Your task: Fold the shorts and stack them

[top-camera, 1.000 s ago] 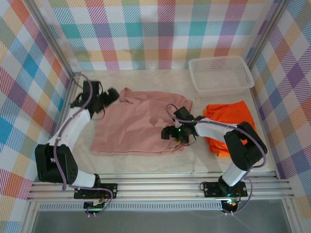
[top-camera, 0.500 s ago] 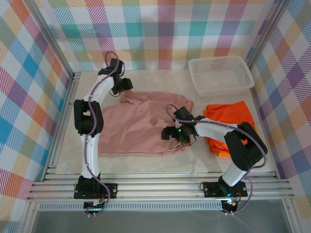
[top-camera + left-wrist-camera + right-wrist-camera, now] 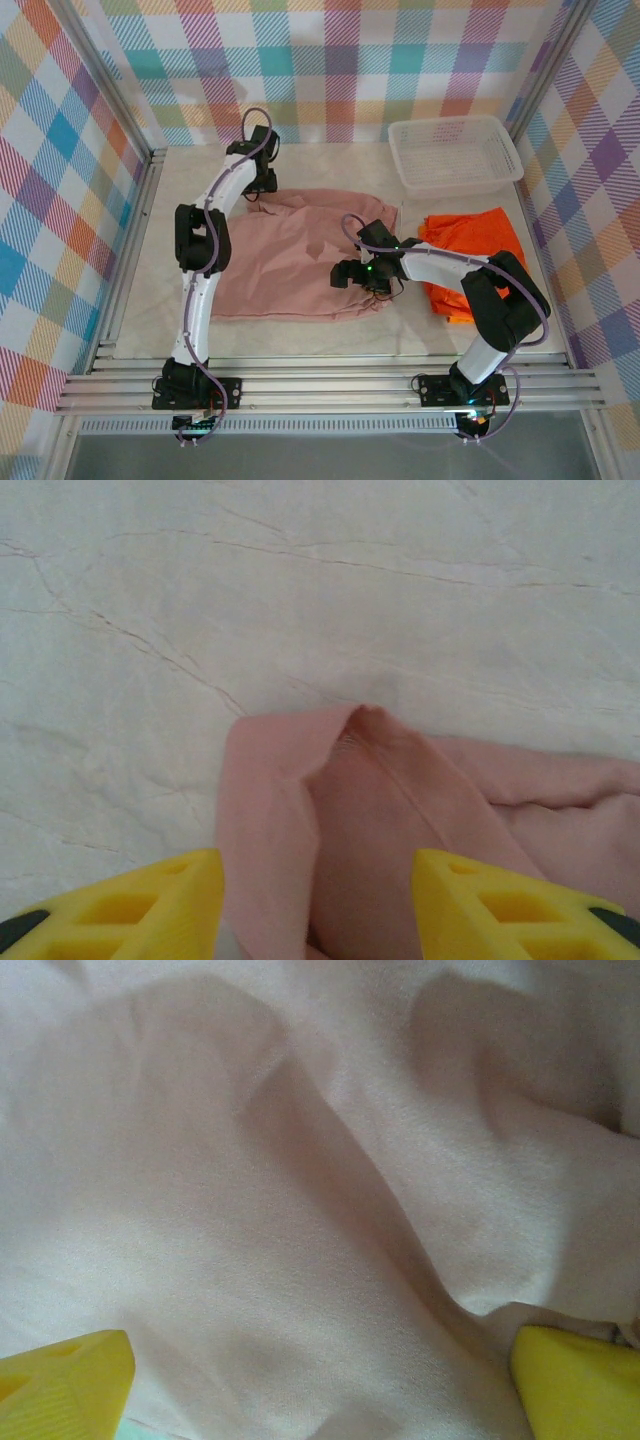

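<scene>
The dusty pink shorts (image 3: 290, 255) lie spread flat mid-table. My left gripper (image 3: 262, 187) reaches over their far left corner; in the left wrist view it (image 3: 318, 910) is open, its yellow fingers (image 3: 150, 905) standing either side of a raised fold of the pink shorts (image 3: 350, 810). My right gripper (image 3: 365, 277) rests on the pink shorts' right part; it (image 3: 320, 1390) is open wide, with pink cloth (image 3: 300, 1210) spread under it. The orange shorts (image 3: 478, 250) lie folded in a pile to the right.
A white mesh basket (image 3: 455, 152) stands at the far right corner. Checked walls close in the table (image 3: 330, 160) on three sides. Bare white table cover (image 3: 300, 580) lies beyond the pink corner.
My left arm has shifted a little and come down at the pink shorts' far left corner. The right arm and the shorts have stayed put.
</scene>
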### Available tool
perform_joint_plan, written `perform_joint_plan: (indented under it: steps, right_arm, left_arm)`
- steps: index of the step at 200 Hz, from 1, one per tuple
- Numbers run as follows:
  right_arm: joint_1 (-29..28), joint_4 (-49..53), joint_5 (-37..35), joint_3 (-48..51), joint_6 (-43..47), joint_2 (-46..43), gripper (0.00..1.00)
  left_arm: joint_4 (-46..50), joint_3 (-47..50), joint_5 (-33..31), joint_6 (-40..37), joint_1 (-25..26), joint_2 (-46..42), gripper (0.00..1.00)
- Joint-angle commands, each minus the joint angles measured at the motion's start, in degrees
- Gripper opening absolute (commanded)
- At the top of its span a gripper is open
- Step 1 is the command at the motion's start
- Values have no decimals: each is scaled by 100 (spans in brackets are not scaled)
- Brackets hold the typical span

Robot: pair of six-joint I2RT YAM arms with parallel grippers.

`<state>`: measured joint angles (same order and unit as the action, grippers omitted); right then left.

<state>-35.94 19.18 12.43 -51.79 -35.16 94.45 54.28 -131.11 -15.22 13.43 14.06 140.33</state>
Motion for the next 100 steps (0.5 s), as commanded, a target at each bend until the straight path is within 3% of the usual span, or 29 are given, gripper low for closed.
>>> perform_joint_plan:
  steps: [1, 18, 40, 81, 100]
  right_arm:
    - [6, 203, -91, 55, 44, 291, 97]
    - [8, 212, -65, 20, 48, 351, 97]
    - [8, 218, -56, 6, 44, 367, 97]
    - [11, 297, -137, 52, 20, 373, 97]
    - [4, 326, -185, 128, -46, 383, 97]
  left_arm:
    - [276, -169, -342, -151, -44, 196, 52]
    - [267, -215, -300, -163, -44, 313, 49]
    - [291, -409, -369, -217, -44, 508, 39]
    - [395, -982, -812, -434, -45, 594, 0]
    - [231, -1066, -886, -545, -66, 241, 0]
